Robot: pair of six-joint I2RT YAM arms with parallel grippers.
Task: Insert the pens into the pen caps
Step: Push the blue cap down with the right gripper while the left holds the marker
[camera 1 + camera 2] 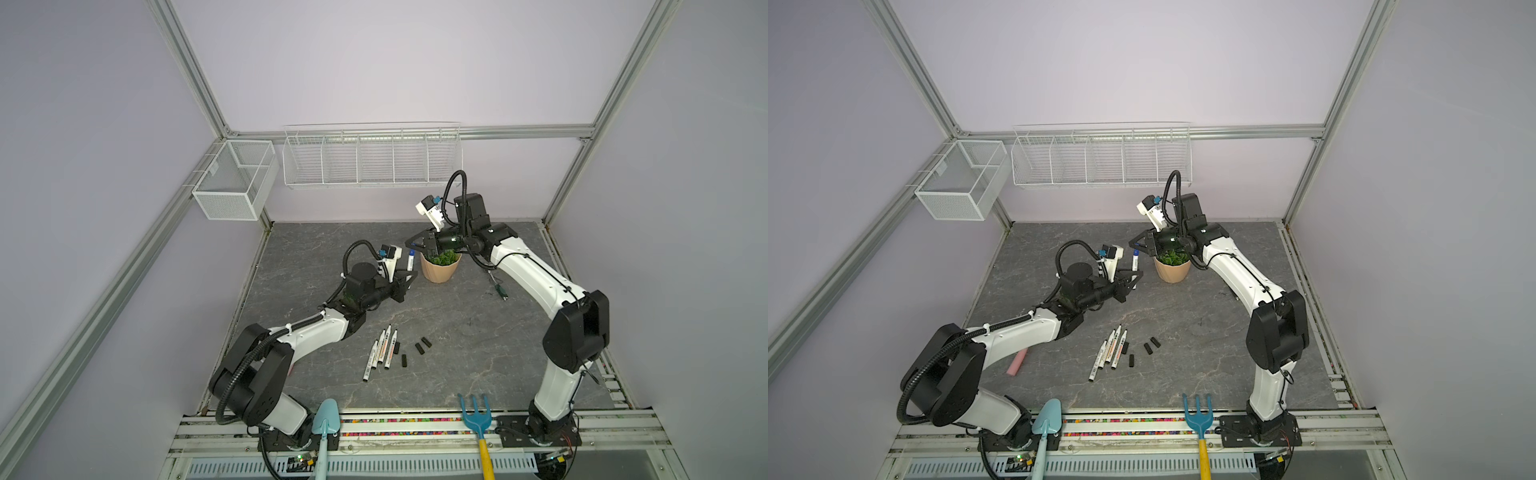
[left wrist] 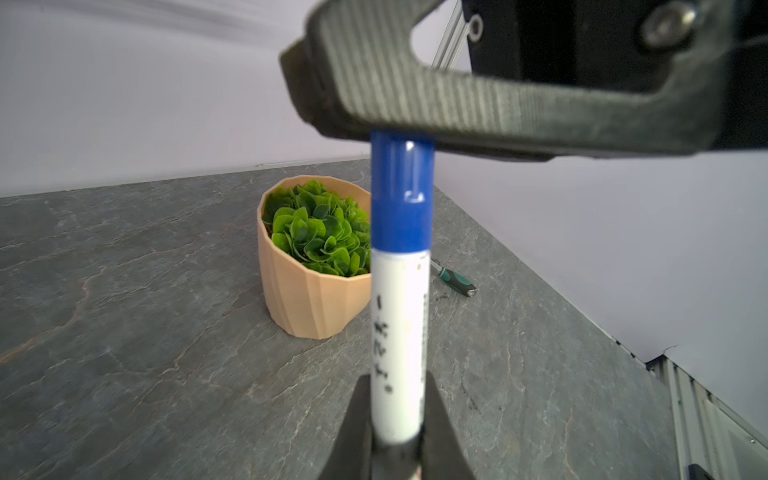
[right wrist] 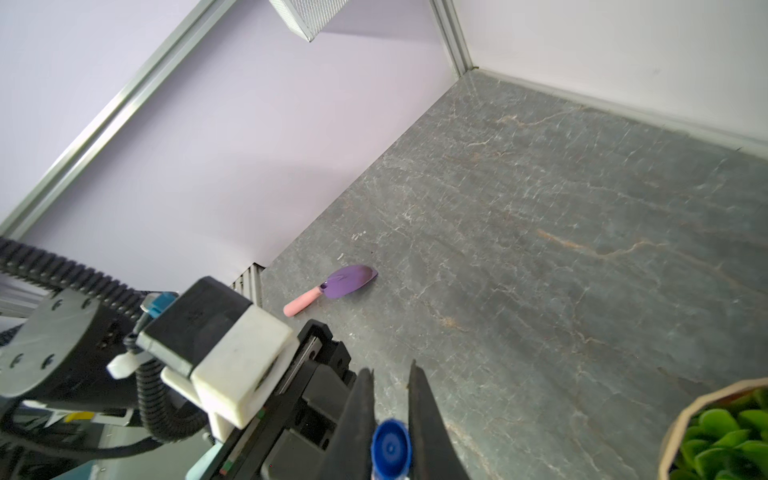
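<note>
Table (image 1: 457,316): grey, stone-patterned.
Pens (image 1: 380,351): four, bunched at 7 o'clock.
Caps (image 1: 419,348): four black, 6 o'clock.
Plant pot (image 1: 439,270): 12 o'clock.
Green-handled tool (image 1: 500,289): 2 o'clock.
Trowel (image 3: 332,286): 8 o'clock.

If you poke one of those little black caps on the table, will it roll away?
Probably: each black cap is a short round tube lying on its side, so a sideways poke would likely roll it across the flat table. It looks tiny and hard, so probably light and stiff. Pushed end-on, it should just slide.
</note>
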